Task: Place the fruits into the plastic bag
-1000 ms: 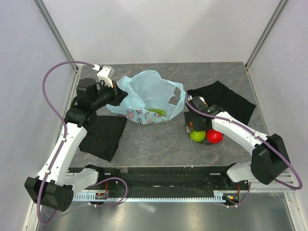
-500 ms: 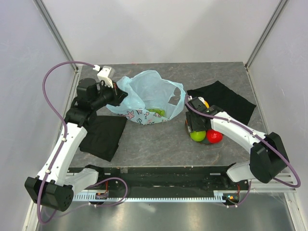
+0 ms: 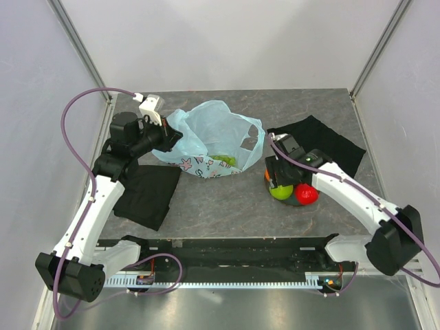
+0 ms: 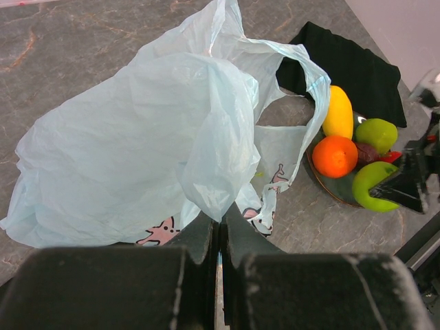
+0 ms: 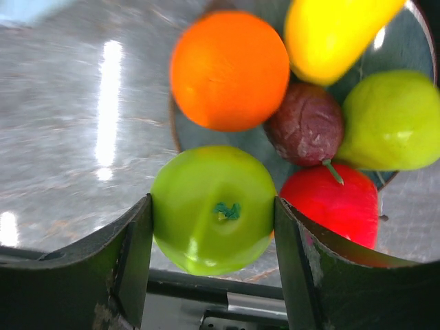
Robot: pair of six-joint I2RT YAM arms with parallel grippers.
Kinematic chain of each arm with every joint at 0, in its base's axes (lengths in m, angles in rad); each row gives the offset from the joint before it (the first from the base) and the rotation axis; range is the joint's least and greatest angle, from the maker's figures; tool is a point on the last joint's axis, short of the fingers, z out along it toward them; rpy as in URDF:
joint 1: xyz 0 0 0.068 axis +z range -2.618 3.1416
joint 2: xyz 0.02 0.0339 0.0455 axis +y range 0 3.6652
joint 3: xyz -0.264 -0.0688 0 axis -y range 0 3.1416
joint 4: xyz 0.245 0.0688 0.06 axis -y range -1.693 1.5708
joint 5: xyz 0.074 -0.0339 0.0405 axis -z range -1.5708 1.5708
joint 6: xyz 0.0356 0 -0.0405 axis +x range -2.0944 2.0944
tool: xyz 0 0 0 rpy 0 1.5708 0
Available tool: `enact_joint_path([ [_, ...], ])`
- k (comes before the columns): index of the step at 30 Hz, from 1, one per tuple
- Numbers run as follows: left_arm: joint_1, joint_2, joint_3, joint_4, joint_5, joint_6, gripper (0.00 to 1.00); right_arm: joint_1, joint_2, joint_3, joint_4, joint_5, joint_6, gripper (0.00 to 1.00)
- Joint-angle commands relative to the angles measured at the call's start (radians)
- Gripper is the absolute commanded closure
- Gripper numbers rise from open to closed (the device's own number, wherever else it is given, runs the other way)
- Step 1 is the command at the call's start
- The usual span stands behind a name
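Observation:
The light-blue plastic bag (image 3: pixel 206 134) lies at the back left, and my left gripper (image 3: pixel 167 137) is shut on a fold of its film (image 4: pixel 213 185). Green grapes (image 3: pixel 223 160) show inside the bag. My right gripper (image 5: pixel 213 213) is shut on the green apple (image 5: pixel 214 210), with both fingers pressed against its sides at the plate's near edge. On the grey-blue plate (image 5: pixel 409 48) lie an orange (image 5: pixel 229 69), a yellow oblong fruit (image 5: pixel 330 34), a dark purple round fruit (image 5: pixel 306 124), a second green fruit (image 5: pixel 392 120) and a red apple (image 5: pixel 337 206).
One black cloth (image 3: pixel 148 192) lies under the left arm, another (image 3: pixel 323 141) behind the plate at the right. The bag's handle loop (image 4: pixel 309 82) hangs towards the plate. Grey walls close in the table on three sides.
My right gripper's fingers have closed in on the green apple, and that arm's elbow has swung to the right. The left arm and the bag have not moved.

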Motion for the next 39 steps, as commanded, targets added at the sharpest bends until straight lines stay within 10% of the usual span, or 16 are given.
enact_joint_path([
  [1, 0.0, -0.006, -0.001, 0.023, 0.007, 0.024, 0.98, 0.004, -0.091, 0.085, -0.005, -0.103, -0.098, 1.0],
  [15, 0.0, 0.0, -0.001, 0.029, 0.05, 0.016, 0.98, 0.004, -0.205, -0.03, 0.777, -0.495, 0.028, 1.0],
  [39, 0.0, 0.005, -0.014, 0.055, 0.102, -0.007, 0.98, 0.188, 0.494, 0.434, 0.814, -0.271, 0.005, 1.0],
])
